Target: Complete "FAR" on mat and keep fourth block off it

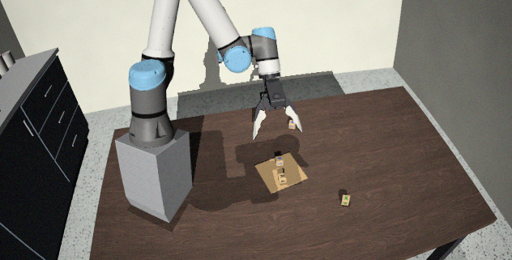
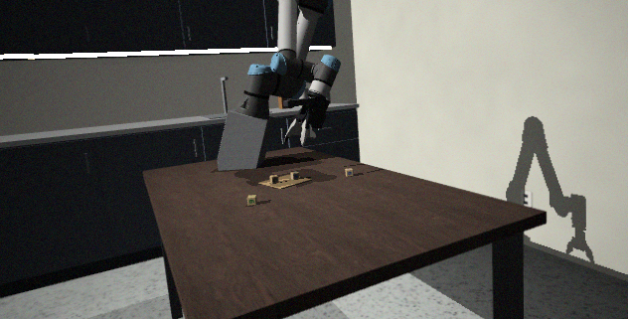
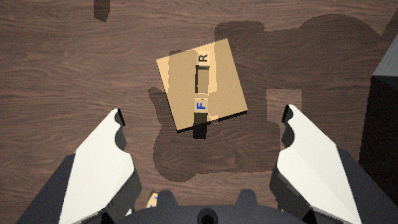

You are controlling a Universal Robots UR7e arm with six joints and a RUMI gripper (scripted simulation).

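Observation:
A tan mat (image 1: 265,174) (image 2: 283,185) (image 3: 175,75) lies in the middle of the table. On it stand an F block (image 1: 279,160) (image 2: 294,175) (image 3: 201,105) and an R block (image 1: 282,179) (image 2: 273,179) (image 3: 203,59), with a gap between them. An A block (image 1: 292,125) (image 2: 349,172) stands on the bare table beyond the mat; only its corner (image 3: 152,201) shows at the bottom of the wrist view. A block with a green X (image 1: 345,200) (image 2: 251,200) lies off the mat on the other side. My gripper (image 1: 277,130) (image 2: 303,136) (image 3: 202,108) is open and empty. It hangs well above the table, over the mat's edge on the A block's side.
The robot's grey pedestal (image 1: 155,174) (image 2: 241,139) stands on the table (image 1: 405,154) beside the mat. A dark cabinet (image 1: 36,125) stands off the table to the left. Walls close off the back and right.

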